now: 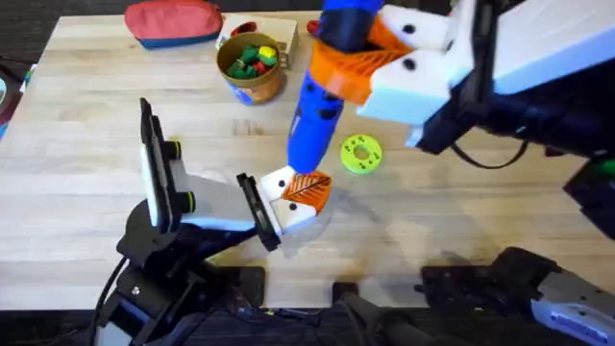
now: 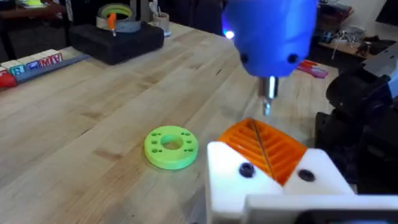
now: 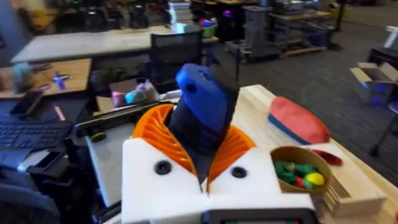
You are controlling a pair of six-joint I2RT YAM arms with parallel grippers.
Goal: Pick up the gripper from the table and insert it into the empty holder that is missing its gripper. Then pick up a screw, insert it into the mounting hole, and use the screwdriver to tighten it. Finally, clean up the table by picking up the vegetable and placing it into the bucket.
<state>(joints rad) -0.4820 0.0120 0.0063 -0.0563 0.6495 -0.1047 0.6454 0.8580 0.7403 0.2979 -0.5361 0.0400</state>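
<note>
Screwdriver (image 1: pixel 315 106) clamped upright in the right gripper (image 3: pixel 205 165), fingers pinched on its blue body so the thin tip drops straight at the holder (image 1: pixel 288 207). The orange gripper (image 2: pixel 267 146) already sits seated in that holder, directly under the tip; the tip is still in the air, clear of the screws. Left gripper (image 2: pixel 273 171) is itself the holder, low over the table (image 1: pixel 86 192); its fingers' spread I cannot tell. Beyond the holder, the bucket (image 1: pixel 252 69) holds small green, red and yellow pieces.
</note>
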